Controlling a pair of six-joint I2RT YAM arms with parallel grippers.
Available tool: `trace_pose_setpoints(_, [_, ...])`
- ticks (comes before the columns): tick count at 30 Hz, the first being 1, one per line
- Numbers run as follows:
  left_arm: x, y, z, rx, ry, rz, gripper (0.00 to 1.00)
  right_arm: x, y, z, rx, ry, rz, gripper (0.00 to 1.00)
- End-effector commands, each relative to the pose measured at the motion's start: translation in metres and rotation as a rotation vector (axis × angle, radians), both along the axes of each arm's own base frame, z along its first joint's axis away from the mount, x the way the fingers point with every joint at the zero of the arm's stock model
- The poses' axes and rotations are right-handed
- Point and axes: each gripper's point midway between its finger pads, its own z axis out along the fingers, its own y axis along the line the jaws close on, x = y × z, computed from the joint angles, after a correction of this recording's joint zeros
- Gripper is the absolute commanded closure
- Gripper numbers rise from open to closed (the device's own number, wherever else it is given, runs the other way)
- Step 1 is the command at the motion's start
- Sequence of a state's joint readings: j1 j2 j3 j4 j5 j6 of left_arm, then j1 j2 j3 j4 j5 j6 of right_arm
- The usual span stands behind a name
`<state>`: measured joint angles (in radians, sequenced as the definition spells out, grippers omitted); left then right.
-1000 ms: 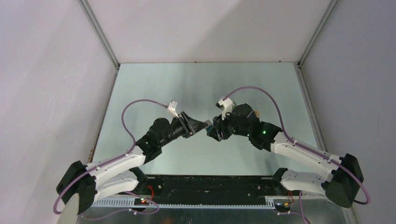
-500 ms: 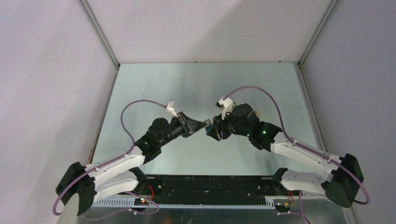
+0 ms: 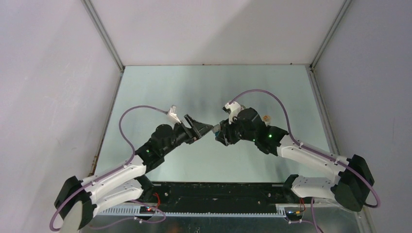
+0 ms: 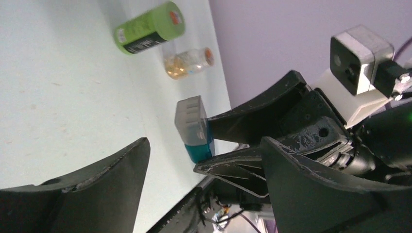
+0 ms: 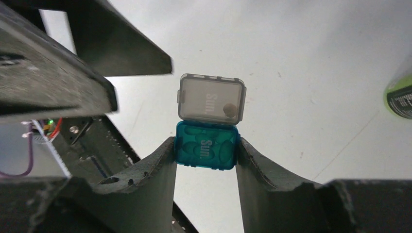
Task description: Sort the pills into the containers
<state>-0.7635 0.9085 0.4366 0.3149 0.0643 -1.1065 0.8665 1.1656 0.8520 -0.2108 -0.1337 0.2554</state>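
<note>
My right gripper [image 5: 206,145] is shut on a small pill box [image 5: 208,145], its fingers on the sides of the teal half. Oval pills show through that teal half. The grey half [image 5: 211,99] sticks out beyond the fingertips, marked "Sun.", with one round pill [image 5: 229,109] in it. My left gripper [image 4: 204,145] stands open right in front of the pill box [image 4: 191,119], with nothing between its fingers. Two containers stand farther off: a dark one with a lime-green top [image 4: 149,28] and a pale one with an orange top [image 4: 188,62]. From above, both grippers [image 3: 206,128] [image 3: 219,132] meet mid-table.
The orange-topped container [image 3: 266,118] stands just behind the right wrist in the top view. The green container's edge [image 5: 401,97] shows at the right of the right wrist view. Metal rails and grey walls [image 3: 116,63] border the pale green table [image 3: 194,87].
My left gripper's jaws have spread wide apart beside the pill box. Both arms shifted slightly; the right gripper keeps its hold on the box.
</note>
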Motion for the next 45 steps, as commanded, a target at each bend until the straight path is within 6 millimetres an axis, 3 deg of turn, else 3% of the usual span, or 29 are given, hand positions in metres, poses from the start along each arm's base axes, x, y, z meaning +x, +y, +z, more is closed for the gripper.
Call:
trace_pose_setpoints(1, [0.017, 0.031, -0.010, 0.120, -0.021, 0.168, 0.11, 0.018, -0.002, 0.000, -0.033, -0.022, -0.093, 0.77])
trace_pose_setpoints(4, [0.020, 0.054, -0.030, 0.205, 0.003, 0.262, 0.11, 0.028, -0.011, -0.027, -0.101, -0.001, -0.161, 0.75])
trace_pose_setpoints(10, [0.017, 0.069, -0.051, 0.249, 0.028, 0.303, 0.11, 0.044, -0.012, -0.084, -0.196, 0.051, -0.249, 0.74])
trace_pose_setpoints(16, [0.015, 0.074, -0.060, 0.270, 0.037, 0.311, 0.11, 0.052, -0.010, -0.111, -0.242, 0.062, -0.308, 0.71])
trace_pose_setpoints(21, [0.016, 0.072, -0.065, 0.289, 0.035, 0.303, 0.11, 0.048, -0.007, -0.129, -0.259, 0.108, -0.314, 0.61])
trace_pose_setpoints(30, [0.019, 0.062, -0.080, 0.308, 0.057, 0.269, 0.11, 0.047, -0.009, -0.135, -0.234, 0.178, -0.333, 0.52])
trace_pose_setpoints(38, [0.022, 0.056, -0.086, 0.328, 0.064, 0.250, 0.11, 0.043, -0.010, -0.133, -0.225, 0.207, -0.305, 0.32])
trace_pose_setpoints(45, [0.023, 0.051, -0.089, 0.331, 0.068, 0.238, 0.11, 0.044, -0.013, -0.121, -0.190, 0.223, -0.308, 0.32])
